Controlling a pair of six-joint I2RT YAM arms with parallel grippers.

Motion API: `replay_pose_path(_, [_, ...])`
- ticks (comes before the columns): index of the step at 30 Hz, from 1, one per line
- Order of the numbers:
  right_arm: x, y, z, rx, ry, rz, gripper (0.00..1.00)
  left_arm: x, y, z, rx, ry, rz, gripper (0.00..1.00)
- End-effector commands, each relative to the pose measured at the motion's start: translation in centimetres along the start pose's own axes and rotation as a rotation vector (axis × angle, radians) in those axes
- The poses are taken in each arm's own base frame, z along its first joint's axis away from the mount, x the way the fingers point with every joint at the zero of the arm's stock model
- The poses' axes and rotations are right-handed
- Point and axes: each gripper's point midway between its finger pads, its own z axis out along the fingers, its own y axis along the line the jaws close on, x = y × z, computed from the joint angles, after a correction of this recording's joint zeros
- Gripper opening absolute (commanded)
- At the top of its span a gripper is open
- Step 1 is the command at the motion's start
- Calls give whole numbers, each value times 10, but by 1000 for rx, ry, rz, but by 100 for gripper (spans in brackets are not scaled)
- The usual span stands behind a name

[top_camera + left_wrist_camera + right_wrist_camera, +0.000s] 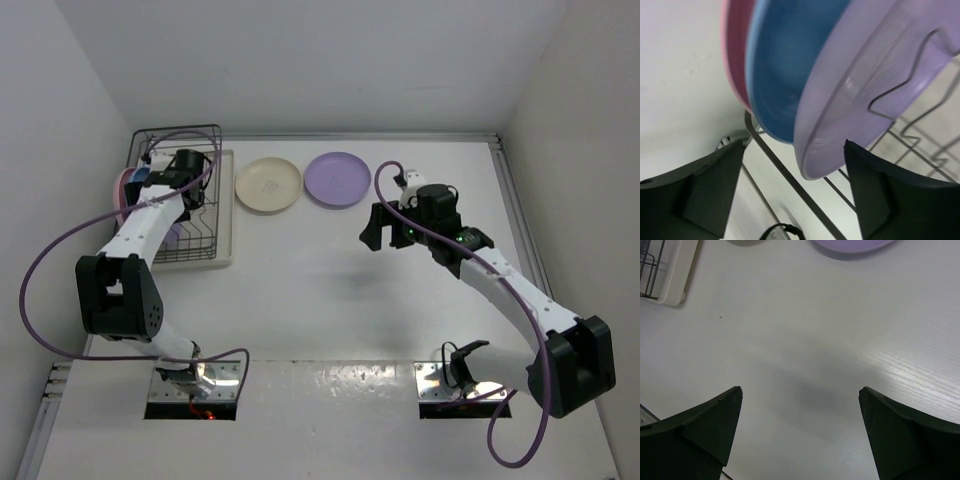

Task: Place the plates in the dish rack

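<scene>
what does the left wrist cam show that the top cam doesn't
Only the left wrist view: a close look at the pink plate, blue plate and a lilac plate standing on edge side by side in the dish rack, the lilac rim low between the left gripper's open fingers.
Only the top view: the cream plate and the second lilac plate lying flat on the table, and the open right gripper above the table.
Both: the dish rack and the left gripper at it; from above, the racked plates are mere slivers.

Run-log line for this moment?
dish rack: pink plate, blue plate, lilac plate standing | table: cream plate, second lilac plate | left fingers: open, astride lilac plate rim | right fingers: open, empty, over table
</scene>
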Motion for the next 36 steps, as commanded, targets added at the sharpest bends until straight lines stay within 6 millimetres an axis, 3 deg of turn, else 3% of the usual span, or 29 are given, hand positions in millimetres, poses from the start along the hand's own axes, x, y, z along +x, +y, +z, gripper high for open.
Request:
replay_pose_path(1, [-22, 5, 0, -22, -50, -16, 100, -36, 12, -25, 87, -58, -27, 90])
replay_pose_path(4, [-31, 7, 8, -44, -41, -10, 100, -53, 16, -43, 148, -82, -16, 100])
replay_pose_path(7, [-42, 9, 18, -65, -42, -6, 100, -73, 22, -66, 219, -159, -18, 100])
replay_pose_path(9, [-47, 9, 22, -75, -40, 3, 100, -89, 15, -87, 314, -227, 19, 100])
replay_pose_path(12, [-63, 6, 33, -89, -41, 23, 100, -104, -40, -139, 675, -359, 211, 100])
replay_pose_path(13, [-63, 4, 38, -97, -28, 37, 100, -98, -66, -156, 778, -373, 295, 100])
replay_pose_path(16, [-84, -4, 43, -93, -57, 89, 100, -82, -123, -179, 903, -351, 408, 100])
replay_pose_path(17, [-94, -10, 45, -94, -69, 112, 100, -76, -152, -171, 905, -289, 416, 100])
replay_pose_path(19, [-100, -13, 46, -92, -81, 136, 100, -70, -180, -159, 879, -219, 387, 100])
replay_pose_path(20, [-104, -15, 48, -89, -84, 137, 100, -60, -209, -143, 848, -137, 334, 100])
replay_pose_path(22, [-104, -18, 49, -78, -76, 145, 100, -70, -226, -129, 818, -98, 254, 96])
replay_pose_path(24, [-106, -19, 48, -71, -66, 143, 100, -67, -257, -125, 872, -27, 181, 93])
replay_pose_path(27, [-104, -22, 47, -60, -37, 136, 100, -65, -277, -124, 885, 26, 70, 93])
replay_pose_path(29, [-98, -23, 47, -62, -12, 132, 100, -67, -286, -134, 883, 0, 27, 93])
replay_pose_path(34, [-96, -26, 44, -61, 1, 101, 100, -48, -309, -121, 824, 56, -29, 99])
replay_pose_path(36, [-95, -26, 42, -63, 0, 101, 100, -40, -312, -104, 789, 108, -68, 99])
